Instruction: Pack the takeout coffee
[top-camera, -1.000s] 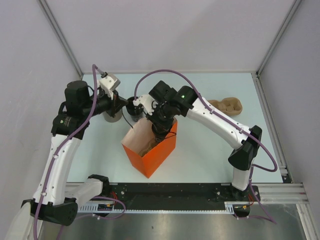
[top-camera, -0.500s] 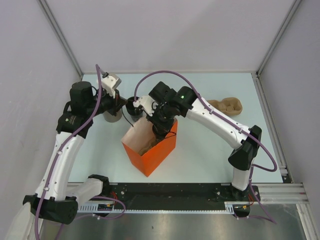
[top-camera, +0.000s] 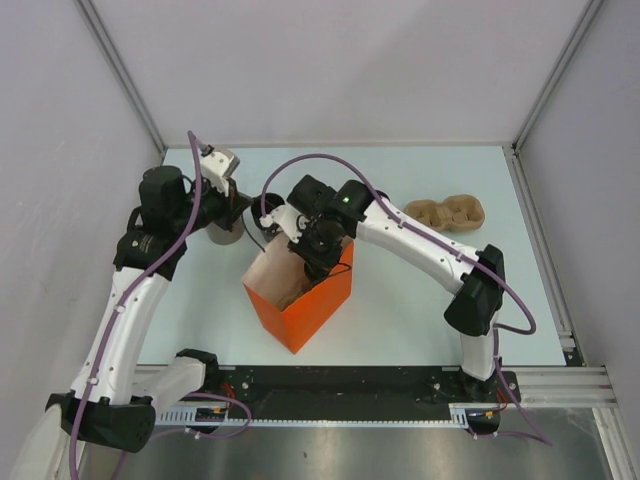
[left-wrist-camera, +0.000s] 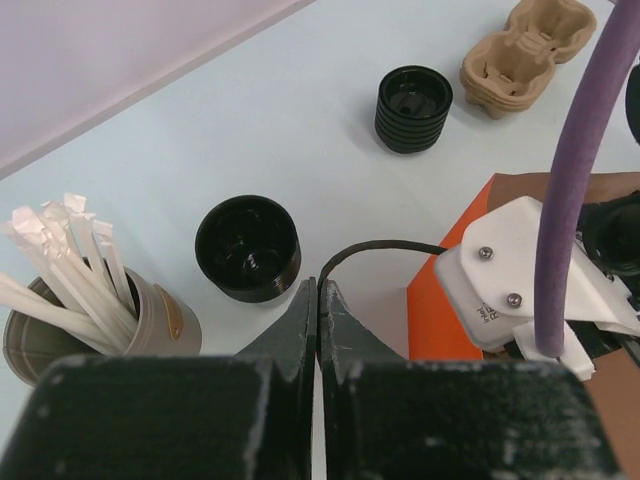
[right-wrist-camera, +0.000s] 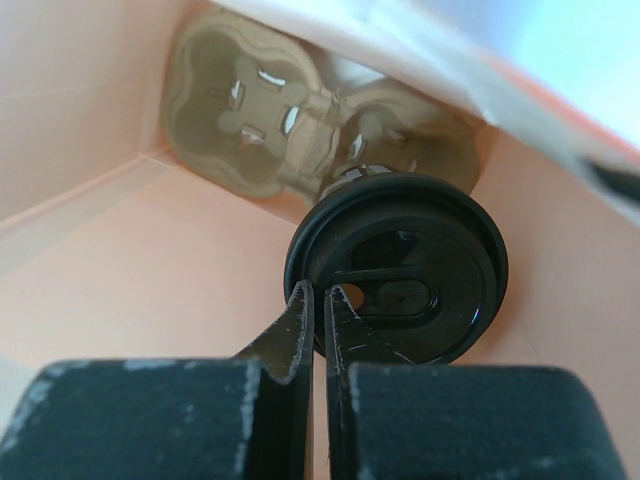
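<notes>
The takeout coffee (right-wrist-camera: 425, 285), a black cup with a black round lid, is down inside the orange bag (top-camera: 318, 305). My right gripper (right-wrist-camera: 318, 292) is shut on the near rim of its lid. The cup sits over a pocket of the cardboard carrier (right-wrist-camera: 255, 125) on the bag's floor; whether it rests in the pocket I cannot tell. From above, the right gripper (top-camera: 316, 262) reaches into the bag's mouth and hides the cup. My left gripper (left-wrist-camera: 318, 288) is shut on the bag's thin dark cord handle, hovering above the table between the lidless black cup (left-wrist-camera: 248, 247) and the bag (left-wrist-camera: 448, 305).
A grey cup of white straws (left-wrist-camera: 95, 300) stands under the left wrist (top-camera: 226, 232). A stack of black lids (left-wrist-camera: 413, 108) and a second cardboard carrier (left-wrist-camera: 525, 50) lie further back; the carrier (top-camera: 452, 212) is right of the bag. The right arm's white camera (left-wrist-camera: 520, 275) is close to the left gripper.
The left gripper has shut fully and its arm has drawn back a little. The right arm has shifted left and lower into the bag, still holding the cup.
</notes>
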